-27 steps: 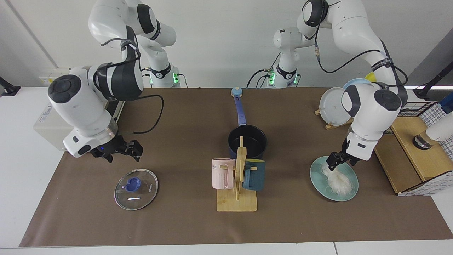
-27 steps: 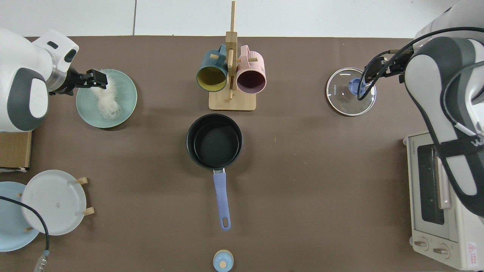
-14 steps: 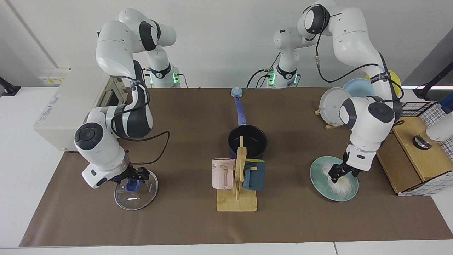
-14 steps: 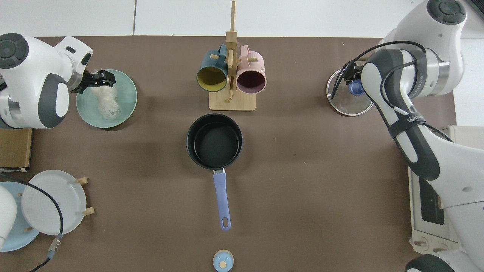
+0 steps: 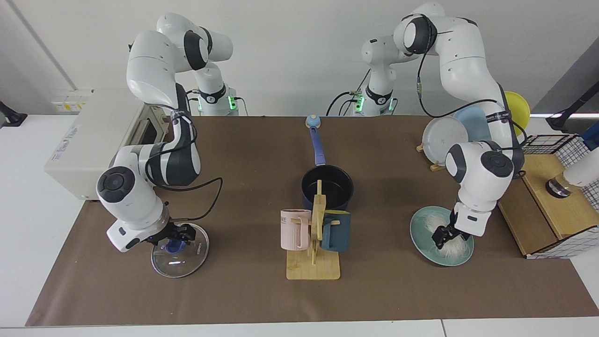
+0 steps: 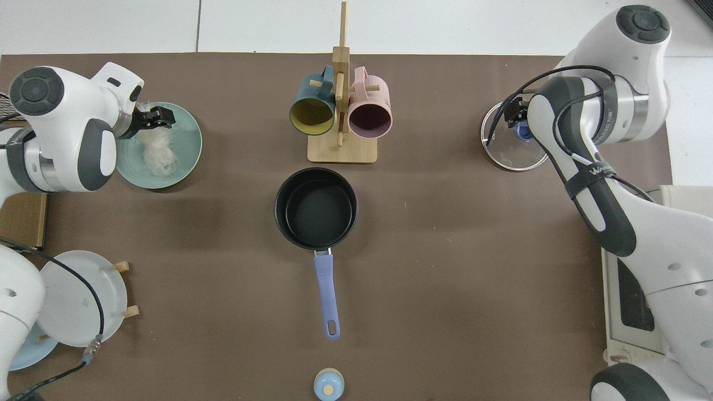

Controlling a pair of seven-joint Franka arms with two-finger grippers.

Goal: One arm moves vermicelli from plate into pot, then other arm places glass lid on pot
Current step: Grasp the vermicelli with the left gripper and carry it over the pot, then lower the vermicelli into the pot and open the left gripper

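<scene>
Left gripper (image 5: 445, 235) fingers at vermicelli (image 5: 449, 243) on plate (image 5: 423, 236); grip unclear, loose strands risking slipping short of pot (image 5: 327, 187). Right gripper (image 5: 174, 234) fingers straddling glass lid (image 5: 180, 255) knob, closure unclear.

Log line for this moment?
left hand: at vermicelli on plate | right hand: at glass lid knob | pot: empty

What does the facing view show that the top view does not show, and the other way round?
Only the facing view: the upright yellow plate. Only the top view: the hanging mugs' insides, yellow in the teal mug. Both: the left end effector at the white vermicelli tangle on the round teal plate, the right end effector at the clear glass lid, and the empty dark navy pot.
</scene>
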